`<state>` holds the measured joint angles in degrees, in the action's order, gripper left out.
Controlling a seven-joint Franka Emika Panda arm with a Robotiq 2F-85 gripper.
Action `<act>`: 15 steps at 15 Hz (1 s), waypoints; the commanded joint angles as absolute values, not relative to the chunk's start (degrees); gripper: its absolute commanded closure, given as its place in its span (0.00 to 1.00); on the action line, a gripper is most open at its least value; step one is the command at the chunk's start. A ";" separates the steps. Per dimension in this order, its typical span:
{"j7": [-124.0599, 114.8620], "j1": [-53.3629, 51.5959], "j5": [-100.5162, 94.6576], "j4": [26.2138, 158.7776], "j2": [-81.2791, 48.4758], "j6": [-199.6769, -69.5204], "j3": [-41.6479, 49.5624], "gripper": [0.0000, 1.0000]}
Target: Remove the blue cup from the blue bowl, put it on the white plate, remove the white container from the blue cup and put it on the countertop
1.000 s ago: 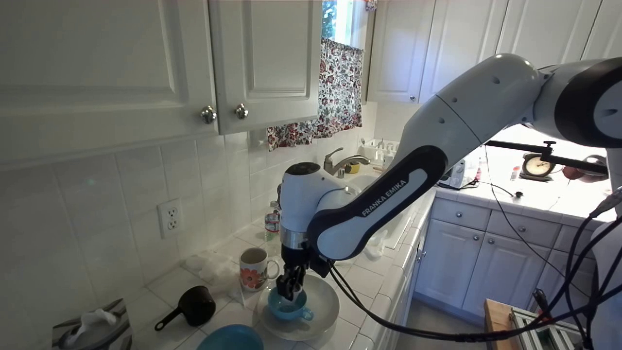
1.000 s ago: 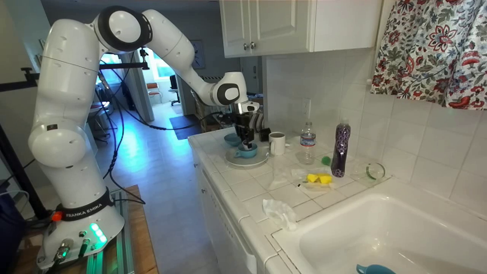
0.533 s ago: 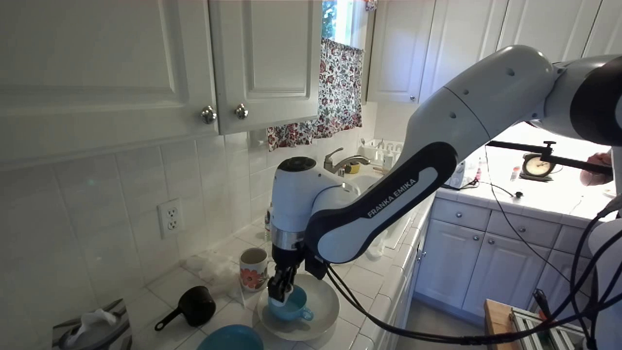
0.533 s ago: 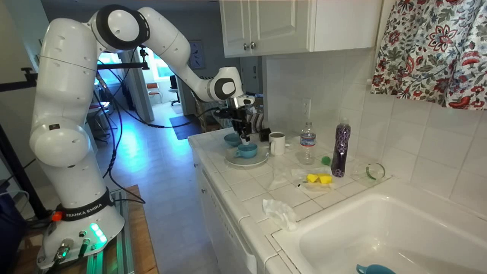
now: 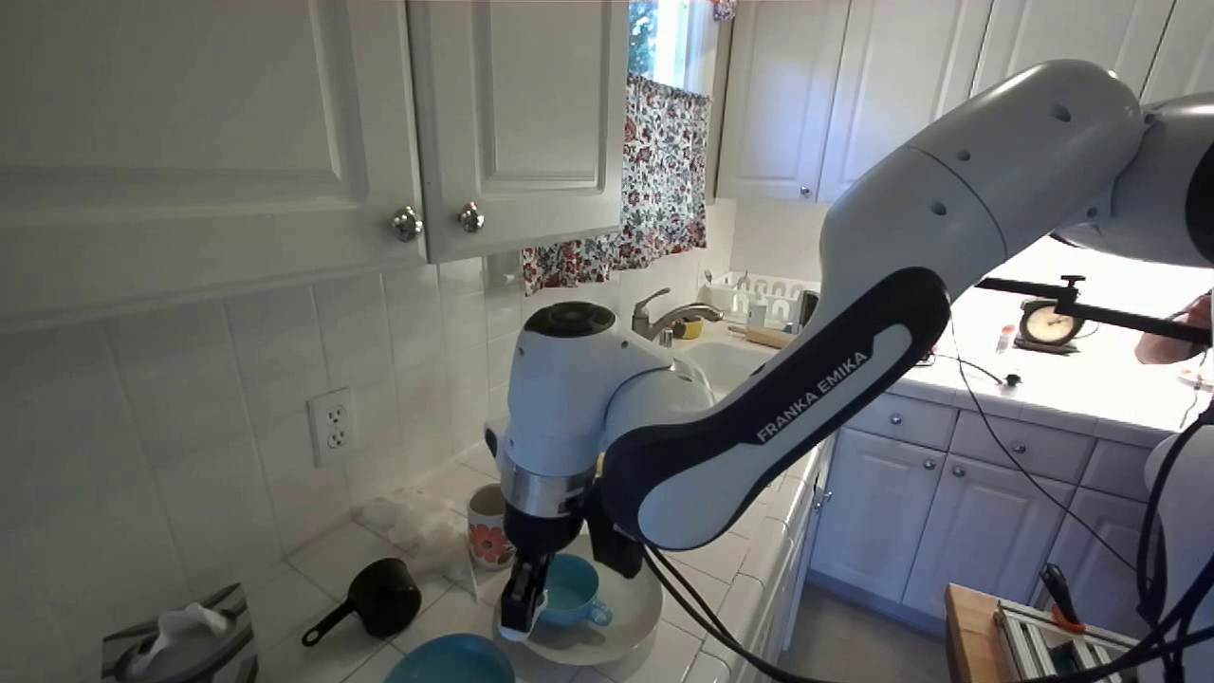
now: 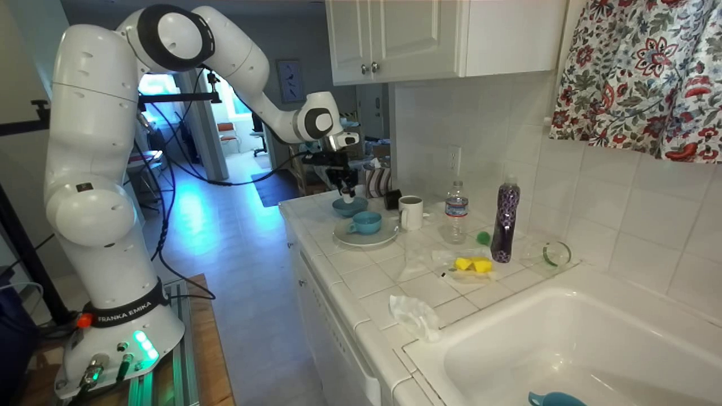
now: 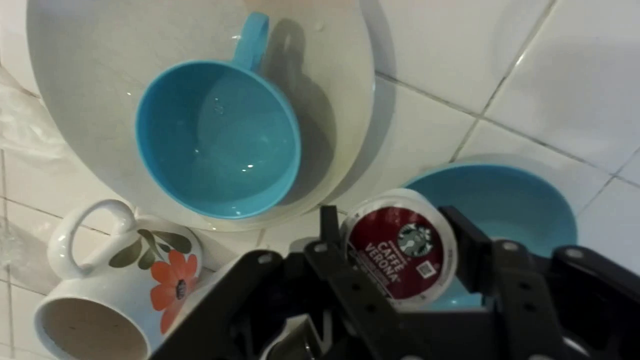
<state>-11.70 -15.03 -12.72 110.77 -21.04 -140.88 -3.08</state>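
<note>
one plate (image 7: 100,70), one bowl (image 7: 535,210)

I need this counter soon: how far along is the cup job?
Done: the blue cup stands on the white plate, outside the blue bowl.
Under way: the hand grips the white container, clear of the blue cup.
Left: setting it on the countertop; it hangs aloft.
</note>
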 commanded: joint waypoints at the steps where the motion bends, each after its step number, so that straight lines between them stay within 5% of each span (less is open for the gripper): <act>1: -5.79 -14.54 -11.99 112.03 -19.82 -139.66 -6.12 0.73; 15: 3.29 -14.04 -11.21 112.14 -20.78 -127.80 -9.59 0.73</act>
